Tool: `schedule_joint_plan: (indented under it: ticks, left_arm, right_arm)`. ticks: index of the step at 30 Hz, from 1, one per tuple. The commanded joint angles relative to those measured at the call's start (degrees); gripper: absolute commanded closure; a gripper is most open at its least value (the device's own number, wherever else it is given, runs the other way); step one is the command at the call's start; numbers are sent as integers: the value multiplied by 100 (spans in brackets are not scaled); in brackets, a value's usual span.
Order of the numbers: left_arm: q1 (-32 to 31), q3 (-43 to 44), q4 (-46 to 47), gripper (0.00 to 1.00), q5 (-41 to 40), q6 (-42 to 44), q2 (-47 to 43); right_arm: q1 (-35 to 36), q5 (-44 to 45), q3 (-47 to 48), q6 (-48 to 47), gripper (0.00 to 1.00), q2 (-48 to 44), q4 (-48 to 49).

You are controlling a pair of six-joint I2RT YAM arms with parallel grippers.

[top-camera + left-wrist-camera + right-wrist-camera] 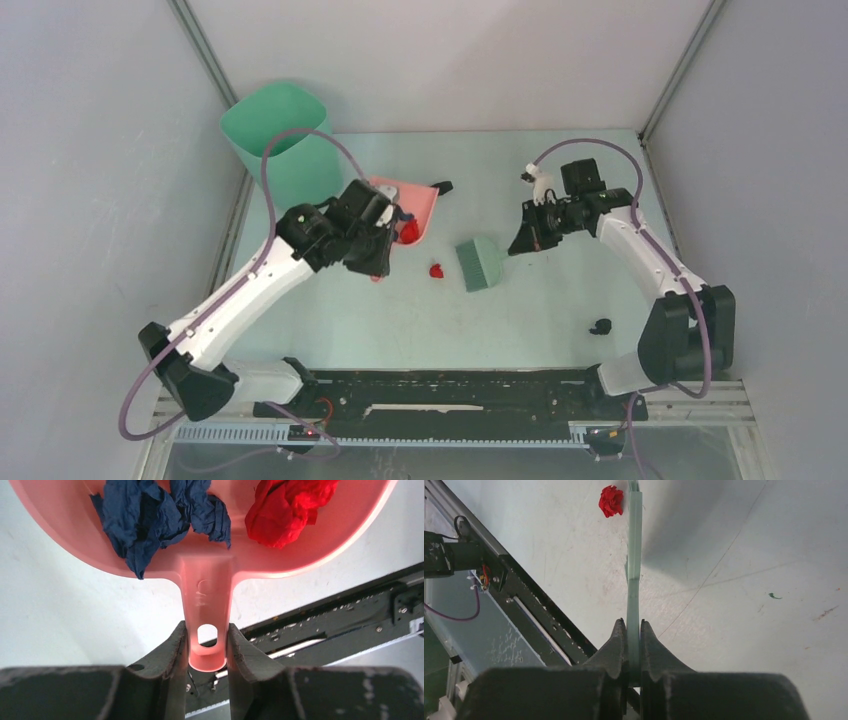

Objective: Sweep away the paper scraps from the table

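My left gripper (207, 642) is shut on the handle of the pink dustpan (205, 587), which also shows left of centre in the top view (412, 205). The pan holds a dark blue scrap (150, 517) and a red scrap (285, 510). My right gripper (633, 630) is shut on the thin handle of the green hand brush (634, 540); its head (482, 262) is held above the table (540, 310) at the centre. A red scrap (437, 270) lies just left of the brush, seen too in the right wrist view (611, 501). A black scrap (601, 326) lies at the front right.
A tall green bin (278, 135) stands at the back left corner. A small black bit (441, 187) lies by the dustpan's far edge. Grey walls close in the table on three sides. A black rail (450, 390) runs along the near edge.
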Motion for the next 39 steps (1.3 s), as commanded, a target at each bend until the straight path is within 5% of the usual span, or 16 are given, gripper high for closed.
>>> schedule_joint_plan:
  ticks: [1, 22, 39]
  left_arm:
    - [280, 944, -188, 100, 158, 514, 457]
    - [948, 3697, -48, 100, 1101, 584, 2631]
    - [2464, 4601, 226, 100, 2277, 269, 2654]
  right_arm:
    - [-125, -84, -153, 108, 100, -610, 716]
    - [-848, -239, -477, -332, 100, -466, 943]
    - [-843, -449, -538, -463, 100, -463, 929]
